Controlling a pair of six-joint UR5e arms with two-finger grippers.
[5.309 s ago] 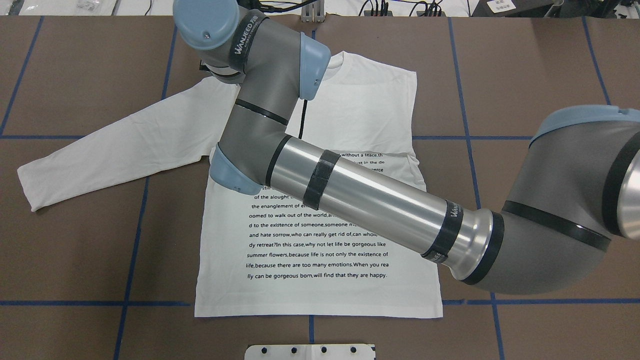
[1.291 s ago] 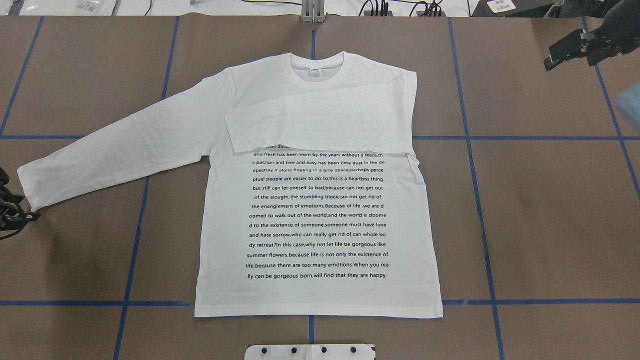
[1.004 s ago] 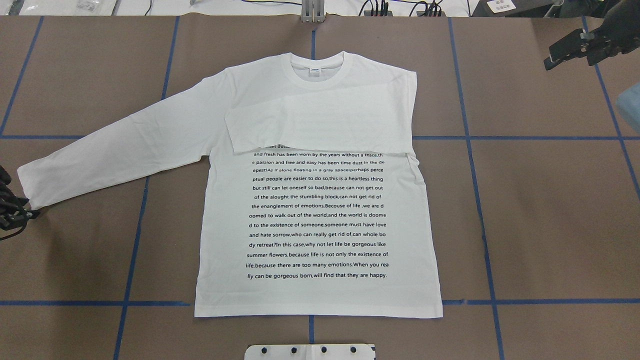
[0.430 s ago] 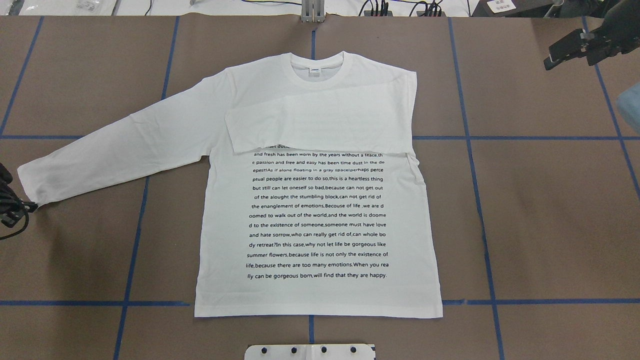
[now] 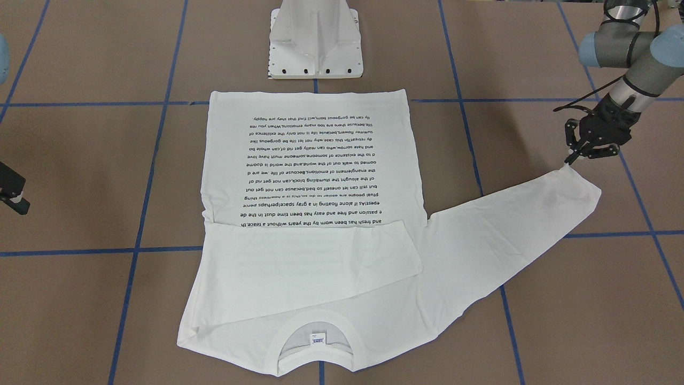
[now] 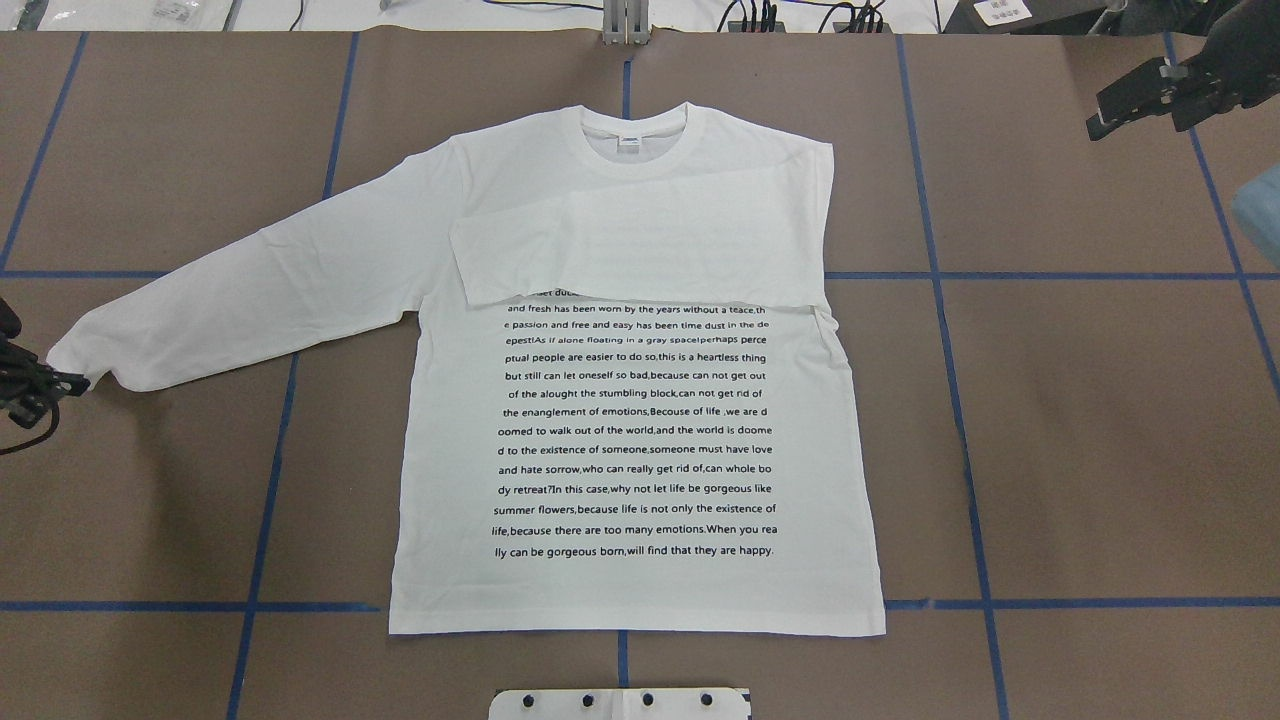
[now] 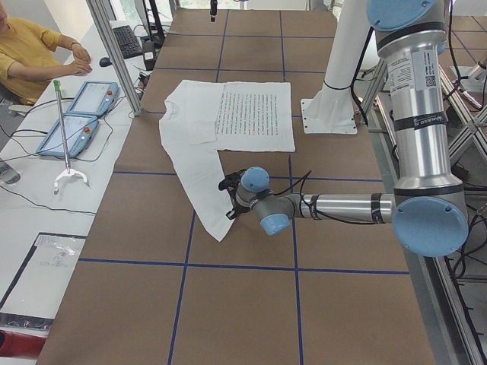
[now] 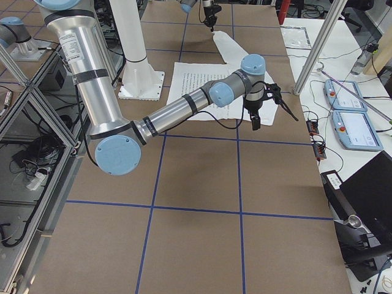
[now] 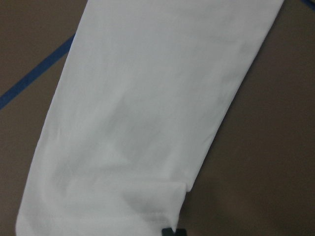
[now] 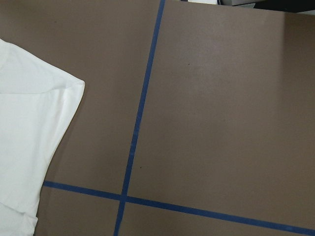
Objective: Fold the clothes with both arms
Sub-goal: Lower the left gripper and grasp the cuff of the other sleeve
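Observation:
The white long-sleeved T-shirt point(image 6: 640, 420) lies flat with its black text up and its collar point(image 6: 632, 130) away from the robot. One sleeve point(image 6: 640, 245) is folded across the chest. The other sleeve point(image 6: 250, 290) stretches out to the overhead view's left. My left gripper point(image 6: 75, 382) point(image 5: 569, 159) is shut on a corner of that sleeve's cuff point(image 9: 98, 206), which rises a little off the table. My right gripper point(image 6: 1130, 100) point(image 5: 13, 198) hangs open and holds nothing, far off the shirt's other side. In the right wrist view only the shirt's shoulder corner point(image 10: 29, 128) shows.
The brown table point(image 6: 1080, 400) carries a grid of blue tape lines. The white pedestal base point(image 5: 315, 43) stands just behind the shirt's hem. Beyond the far edge, a seated person point(image 7: 30, 57) and two pendants point(image 7: 76, 114) occupy a side bench.
The right arm, earlier stretched over the shirt, has drawn back to the far right, leaving one sleeve folded. The left gripper came to the other cuff, shut on its corner and drew it up and inward.

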